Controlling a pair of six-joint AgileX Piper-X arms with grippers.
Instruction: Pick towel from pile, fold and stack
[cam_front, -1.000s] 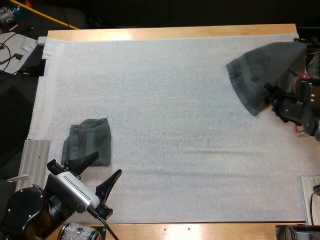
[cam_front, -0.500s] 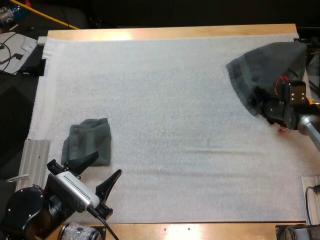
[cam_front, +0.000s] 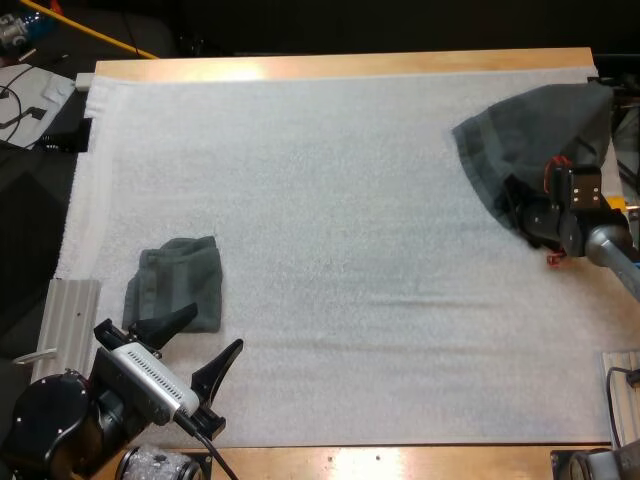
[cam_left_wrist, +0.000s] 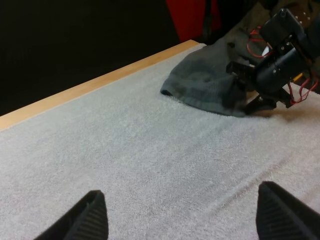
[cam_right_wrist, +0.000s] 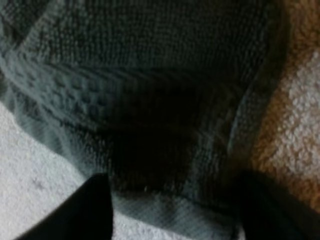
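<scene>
**Right pincer at towel corner; grasp not yet made**

The loose towel (cam_front: 530, 140) lies spread and rumpled at the far right corner of the white mat (cam_front: 340, 200), reaching the mat's right edge. The right gripper (cam_front: 515, 212) sits low at the corner of this towel nearest the mat's middle. Its fingers stand apart astride the hem and are not pinching. The left gripper (cam_front: 214, 327) hangs spread wide and empty at the mat's near left, just beside a folded towel (cam_front: 180, 285).

Judgement: the towel is terry cloth, light, limp and neither slippery nor fragile. It will drape and drag, so a pinch at the hemmed corner looks soundest.

The mat is soft and napped, likely grippy. Its broad middle gives room to spread the cloth. The wooden table (cam_front: 350, 64) borders the mat's far side.
</scene>
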